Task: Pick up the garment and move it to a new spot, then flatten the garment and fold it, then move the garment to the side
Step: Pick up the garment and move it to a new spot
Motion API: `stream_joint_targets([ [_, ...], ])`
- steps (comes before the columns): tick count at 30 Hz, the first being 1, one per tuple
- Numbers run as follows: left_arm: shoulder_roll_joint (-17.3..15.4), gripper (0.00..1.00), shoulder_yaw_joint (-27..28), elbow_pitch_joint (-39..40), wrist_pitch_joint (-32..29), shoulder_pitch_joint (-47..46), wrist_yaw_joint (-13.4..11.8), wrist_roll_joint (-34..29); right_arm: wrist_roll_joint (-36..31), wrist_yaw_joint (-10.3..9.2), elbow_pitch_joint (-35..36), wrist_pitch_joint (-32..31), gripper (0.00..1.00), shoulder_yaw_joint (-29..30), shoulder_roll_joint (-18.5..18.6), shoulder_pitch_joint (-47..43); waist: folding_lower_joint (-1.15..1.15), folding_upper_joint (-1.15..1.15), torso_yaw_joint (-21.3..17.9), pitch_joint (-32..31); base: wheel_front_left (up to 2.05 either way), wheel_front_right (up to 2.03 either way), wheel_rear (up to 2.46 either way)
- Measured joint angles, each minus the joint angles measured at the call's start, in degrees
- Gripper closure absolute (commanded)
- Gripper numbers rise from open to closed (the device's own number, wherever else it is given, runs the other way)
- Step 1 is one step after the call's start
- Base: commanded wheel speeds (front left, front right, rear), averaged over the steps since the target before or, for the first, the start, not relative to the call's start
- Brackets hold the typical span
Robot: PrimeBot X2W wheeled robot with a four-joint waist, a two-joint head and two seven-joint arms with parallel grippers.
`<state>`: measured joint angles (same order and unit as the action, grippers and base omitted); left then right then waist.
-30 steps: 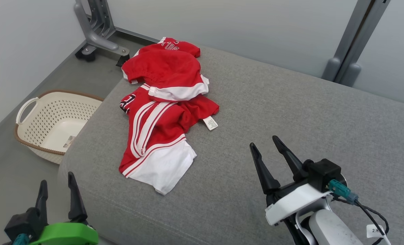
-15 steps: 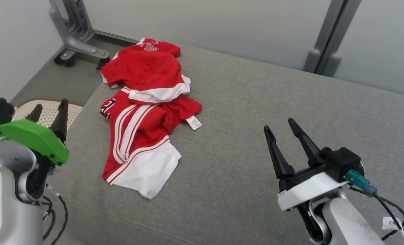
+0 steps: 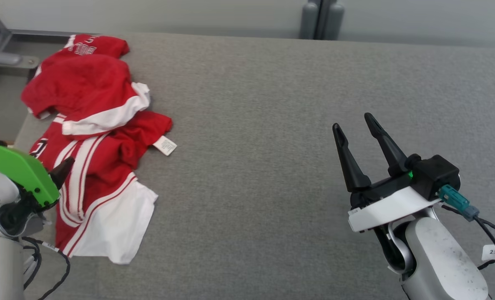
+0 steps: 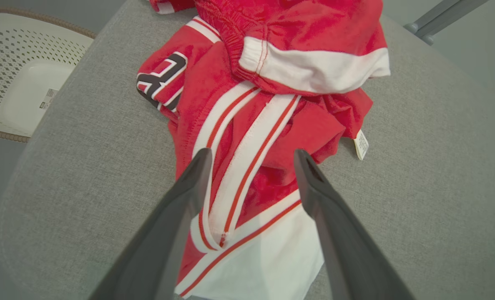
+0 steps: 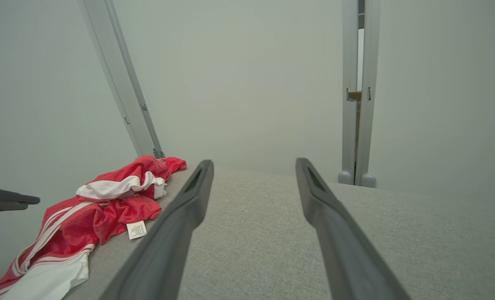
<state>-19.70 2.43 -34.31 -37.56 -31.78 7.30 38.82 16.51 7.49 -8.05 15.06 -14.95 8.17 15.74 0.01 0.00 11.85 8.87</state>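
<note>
**Desk:** Starting at the left, what do we have?

**Photographer:** The left gripper (image 4: 252, 155), fingers spread and holding nothing; it hangs over the white-striped middle of the garment (image 3: 93, 154), and whether it touches the cloth I cannot tell.

**Desk:** And the garment itself?

**Photographer:** A red and white sports kit, crumpled at the left end of the grey upholstered surface (image 3: 272, 125); it looks light, limp and a little slick, so it will likely sag and unfold once lifted rather than keep any shape.

**Desk:** Where would you take hold of it?

**Photographer:** My guess is a bunched ridge near the stripes, where the fingers can pinch several layers; the flat white panel (image 3: 114, 225) lies close to the surface and offers less to grab.

**Desk:** Which way does it run?

**Photographer:** In the head view its long axis runs from the far edge of the surface towards the robot; the bunched red end with the lettering is farthest, the white panel nearest; a care label (image 3: 164, 146) pokes out on its right side.

**Desk:** Further right?

**Photographer:** Bare upholstery, then the right gripper (image 3: 352, 123), open and empty, well apart from the garment.
</note>
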Motion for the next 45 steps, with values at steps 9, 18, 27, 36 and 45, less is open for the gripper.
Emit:
stream_joint_targets([
  [9,-2.0,0.0,0.5,-11.3,2.0,-0.5,-0.2,0.4,0.5,0.0,0.4,0.0,0.0,0.0,0.1,0.8,0.0,0.0,-7.8,4.5,0.0,0.0,0.0],
  [18,-4.5,1.0,-0.1,-16.6,3.5,-1.9,-0.3,-0.1,0.8,0.0,-0.3,0.0,0.0,0.1,-0.1,1.6,0.0,0.0,-11.7,7.2,0.0,0.0,0.0],
  [27,-7.0,1.0,-5.7,-12.8,3.0,-2.3,0.0,-0.9,1.4,0.0,-1.5,0.0,0.0,0.1,-1.5,-0.6,0.0,0.0,-11.2,3.1,0.0,0.0,0.0],
  [36,-13.9,1.0,-13.2,7.5,-2.7,-0.5,0.0,3.2,1.5,0.0,-2.5,0.0,0.0,1.6,-2.8,-5.2,0.0,0.0,-9.4,-3.5,0.0,0.0,0.0],
  [45,-13.9,1.0,-14.2,30.0,-5.2,0.3,0.1,10.8,1.5,0.0,-2.5,0.0,0.0,3.4,-3.3,-6.9,-0.01,0.0,-8.6,-8.7,0.0,0.0,0.0],
])
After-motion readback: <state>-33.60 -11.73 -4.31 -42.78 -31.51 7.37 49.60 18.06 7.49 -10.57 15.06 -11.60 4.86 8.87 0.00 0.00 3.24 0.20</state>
